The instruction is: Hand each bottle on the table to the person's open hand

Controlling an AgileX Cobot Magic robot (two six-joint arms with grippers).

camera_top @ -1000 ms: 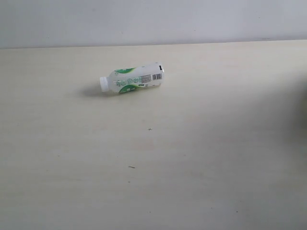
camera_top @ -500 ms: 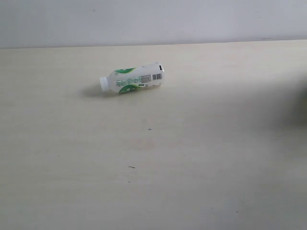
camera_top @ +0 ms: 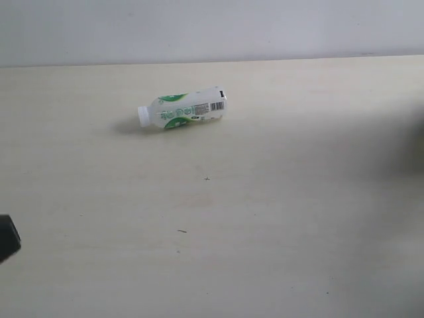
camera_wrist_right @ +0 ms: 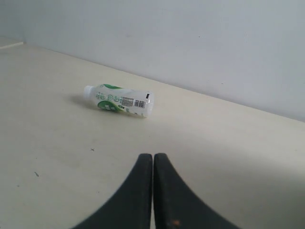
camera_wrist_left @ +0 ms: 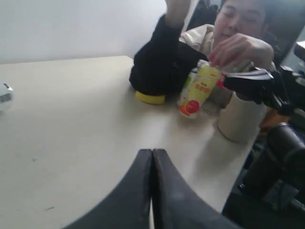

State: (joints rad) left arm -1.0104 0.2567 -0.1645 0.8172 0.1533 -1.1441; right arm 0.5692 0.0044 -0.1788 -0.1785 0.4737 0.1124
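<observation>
White-and-green bottle [camera_top: 183, 110] is lying on its side on the table [camera_top: 265, 218], toward the far half, a little left of middle in the exterior view. White cap [camera_top: 142, 114] is pointing left and the flat base right. The body is looking milky white, with green swirls along the label and a barcode patch near the base end. Nothing is touching it, and a soft shadow is sitting under the cap end. The table is reading pale beige with a few small dark specks, and a plain grey wall [camera_top: 212, 30] is running behind it.

Right gripper [camera_wrist_right: 153, 156] is hovering well above the table with its black fingers pressed together and nothing between them. It is facing the same bottle [camera_wrist_right: 120, 100], well apart from it.

Left gripper [camera_wrist_left: 151, 152] is likewise pinched closed and carrying nothing.

Across the table from it, a yellow-labelled bottle [camera_wrist_left: 199, 89] is tilting near the table edge. It has a red cap, a yellow label and an orange-red base. The person's hand [camera_wrist_left: 237, 47] is gripping its top. I cannot tell whether the base is touching the table.

A black sleeve [camera_wrist_left: 159, 62] is resting over a yellow round object [camera_wrist_left: 149, 98].

A dark block [camera_top: 8, 237] is showing at the left edge of the exterior view; I cannot tell what part it is.
</observation>
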